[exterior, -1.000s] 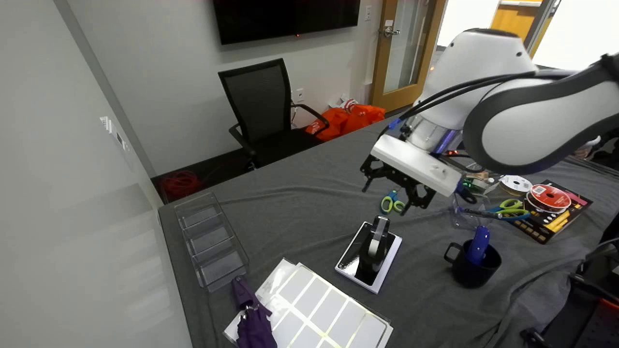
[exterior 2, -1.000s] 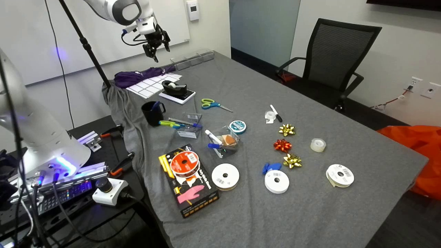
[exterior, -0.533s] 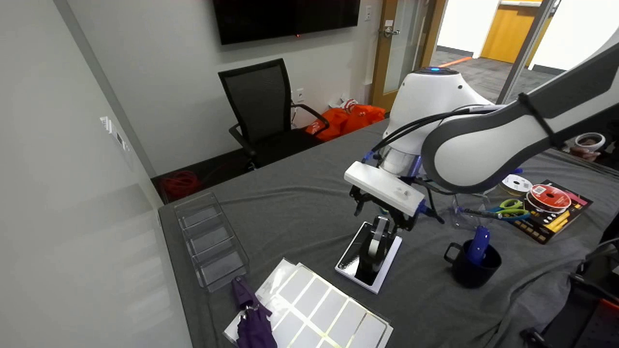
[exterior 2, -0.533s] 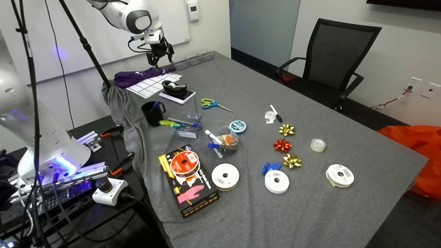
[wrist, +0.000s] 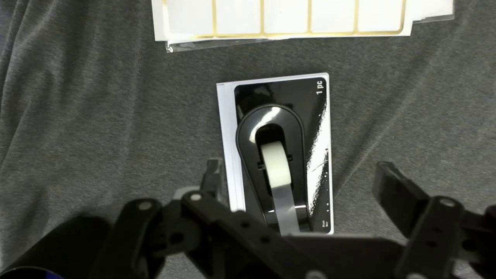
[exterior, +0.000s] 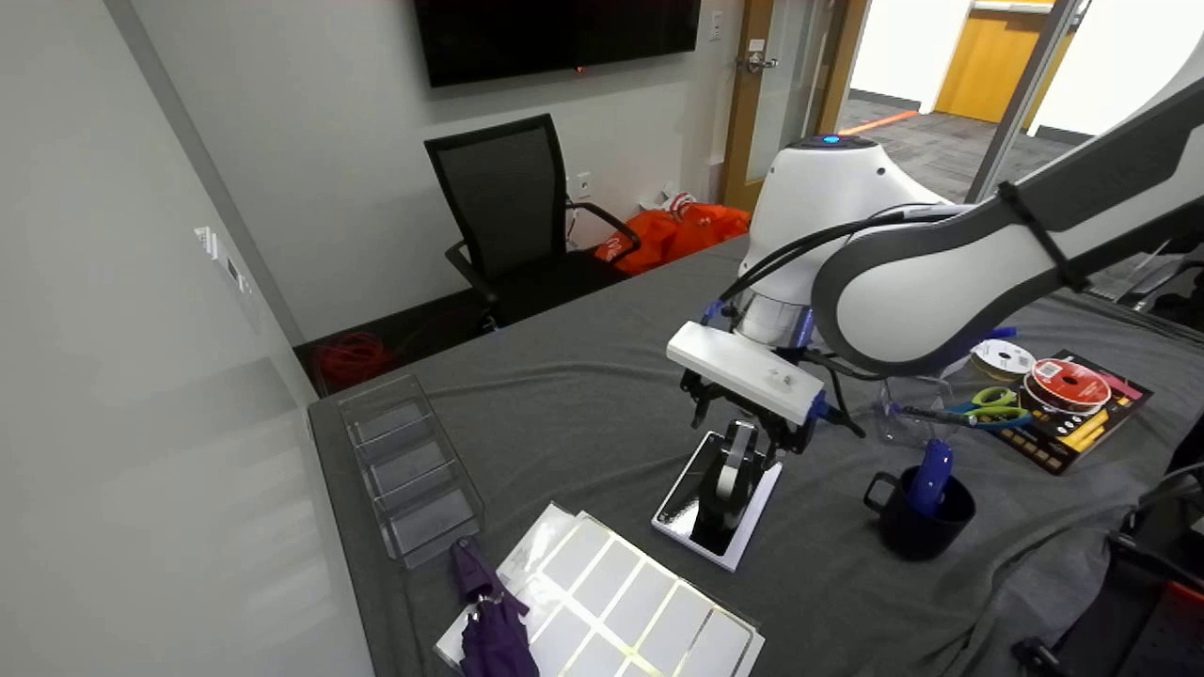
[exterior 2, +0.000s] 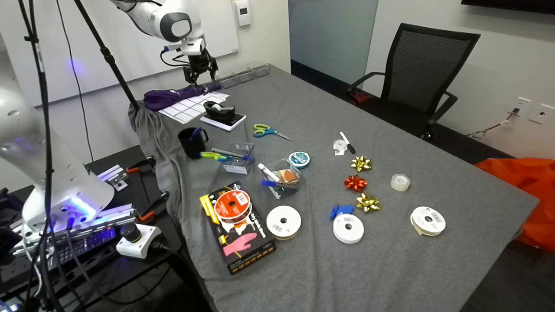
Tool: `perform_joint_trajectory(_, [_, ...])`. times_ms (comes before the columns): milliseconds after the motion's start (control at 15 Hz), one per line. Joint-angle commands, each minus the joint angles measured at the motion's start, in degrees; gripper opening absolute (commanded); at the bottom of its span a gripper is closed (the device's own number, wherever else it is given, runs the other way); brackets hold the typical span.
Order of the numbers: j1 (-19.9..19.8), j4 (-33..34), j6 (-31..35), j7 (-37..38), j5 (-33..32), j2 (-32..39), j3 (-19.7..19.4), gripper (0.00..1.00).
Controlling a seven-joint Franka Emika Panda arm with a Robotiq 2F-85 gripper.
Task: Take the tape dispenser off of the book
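Wrist view shows book (wrist: pixel 308 101) — mug (wrist: pixel 62 239), white panel (wrist: pixel 286 16) nearby.

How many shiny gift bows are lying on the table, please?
3, in an exterior view: the upper gold bow near the marker, the red bow below it, and the lower gold bow near a white spool. All lie uncovered.

Wrist view: pincer (wrist: pixel 299 170) blocks the low end of the tape dispenser (wrist: pixel 276 166) and part of the bottom edge of the book (wrist: pixel 316 116); lower-right print (wrist: pixel 325 224) too small to read. Mug (wrist: pixel 58 248) and white grid panel (wrist: pixel 286 17) run off that view's edges. In an exterior view purple umbrella (exterior: pixel 496 630) gets cut at the bottom.
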Motion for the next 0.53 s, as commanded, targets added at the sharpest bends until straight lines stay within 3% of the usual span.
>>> perform_joint_trajectory(0, [1.79, 0.09, 0.38, 1.00, -2.65, 1.74, -2.61, 1.00])
perform_joint_trajectory(267, [2.92, 1.45, 0.75, 1.44, -6.41, 5.83, -4.88, 1.00])
perform_joint_trajectory(467, [2.61, 2.32, 1.27, -1.45, -5.46, 9.00, -4.76, 1.00])
